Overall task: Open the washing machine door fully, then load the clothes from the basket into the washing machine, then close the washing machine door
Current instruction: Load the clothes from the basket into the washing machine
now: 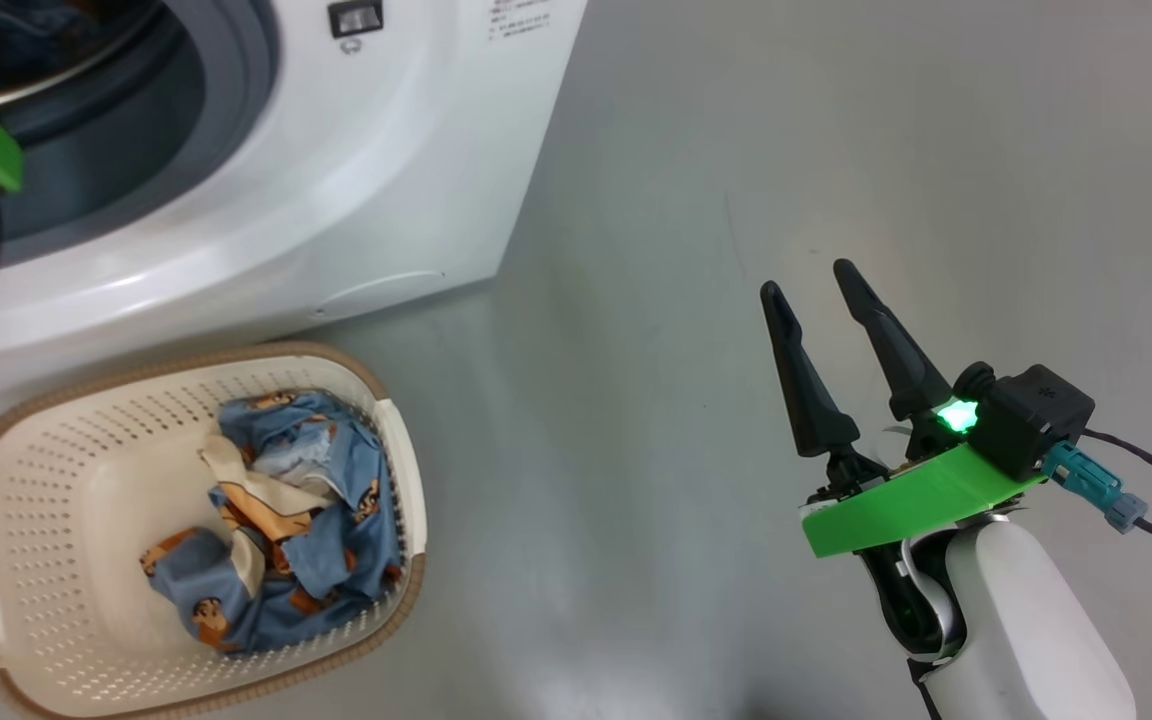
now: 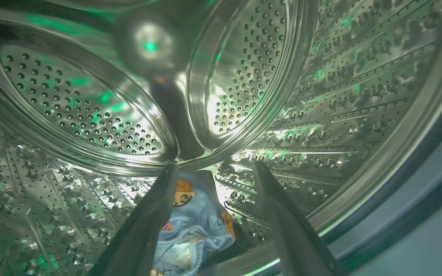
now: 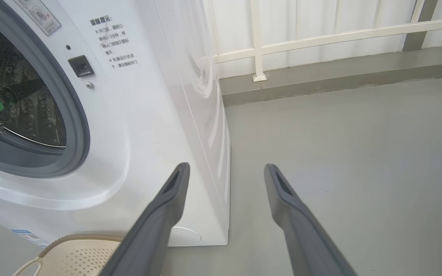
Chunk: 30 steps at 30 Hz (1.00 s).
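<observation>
The left gripper (image 2: 215, 166) is inside the steel drum (image 2: 90, 99) of the washing machine (image 1: 336, 180), with its two fingers spread apart and gripping nothing. One light-blue garment (image 2: 190, 222) lies on the drum wall below them. One finger hides its left side and the picture edge cuts off its lower part, so I cannot tell if it touches the finger. In the head view this arm is cut off at the edge, in front of the machine opening. The rest of the clothes (image 1: 316, 520) lie crumpled in the cream basket (image 1: 56, 480), just in front of the machine. The right gripper (image 1: 808, 280) hangs over the grey floor (image 1: 686, 150) to the right of the machine, jaws released and empty.
</observation>
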Available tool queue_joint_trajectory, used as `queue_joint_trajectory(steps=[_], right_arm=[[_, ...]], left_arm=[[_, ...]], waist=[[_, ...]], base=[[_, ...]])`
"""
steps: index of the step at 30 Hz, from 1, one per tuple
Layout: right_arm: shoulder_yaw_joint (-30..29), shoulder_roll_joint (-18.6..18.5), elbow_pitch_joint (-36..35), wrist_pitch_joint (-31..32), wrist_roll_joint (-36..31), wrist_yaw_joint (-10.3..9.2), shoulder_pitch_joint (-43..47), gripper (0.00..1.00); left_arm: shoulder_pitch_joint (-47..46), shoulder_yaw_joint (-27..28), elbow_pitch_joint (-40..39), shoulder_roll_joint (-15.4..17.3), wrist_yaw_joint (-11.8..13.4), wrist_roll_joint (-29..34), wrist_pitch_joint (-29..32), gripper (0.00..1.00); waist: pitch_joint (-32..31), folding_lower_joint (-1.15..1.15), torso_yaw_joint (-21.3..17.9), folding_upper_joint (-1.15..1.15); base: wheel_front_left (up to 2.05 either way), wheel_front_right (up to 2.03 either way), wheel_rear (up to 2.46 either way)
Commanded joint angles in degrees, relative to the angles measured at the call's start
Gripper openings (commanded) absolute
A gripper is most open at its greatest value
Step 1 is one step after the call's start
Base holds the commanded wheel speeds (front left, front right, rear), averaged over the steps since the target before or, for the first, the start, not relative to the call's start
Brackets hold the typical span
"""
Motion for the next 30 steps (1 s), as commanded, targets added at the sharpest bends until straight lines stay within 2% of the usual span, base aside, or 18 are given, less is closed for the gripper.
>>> queue_joint_trajectory(steps=[1,12,30], right_arm=[[0.7,0.2,-1.0,-0.7,-0.9,0.09,-0.3,1.0],[-0.4,0.2,0.2,-0.7,-1.7,0.09,0.4,1.0],[-1.6,0.2,3.9,-0.7,-3.9,0.09,1.6,1.0]], left_arm=[[2.4,1.5,-3.7,2.5,-0.1,0.4,-0.3,1.0],[15.0,4.7,-13.3,1.9,-0.1,0.4,-0.3,1.0],[34.8,11.4,-24.6,-2.1,0.5,1.9,-0.3,1.0]], waist=[[-1.5,0.0,0.7,0.0],[-5.9,0.0,3.3,0.0],[-14.0,0.0,8.2,0.0]], base=[[0.0,0.0,0.0],[0.0,0.0,0.0],[0.0,0.0,0.0]])
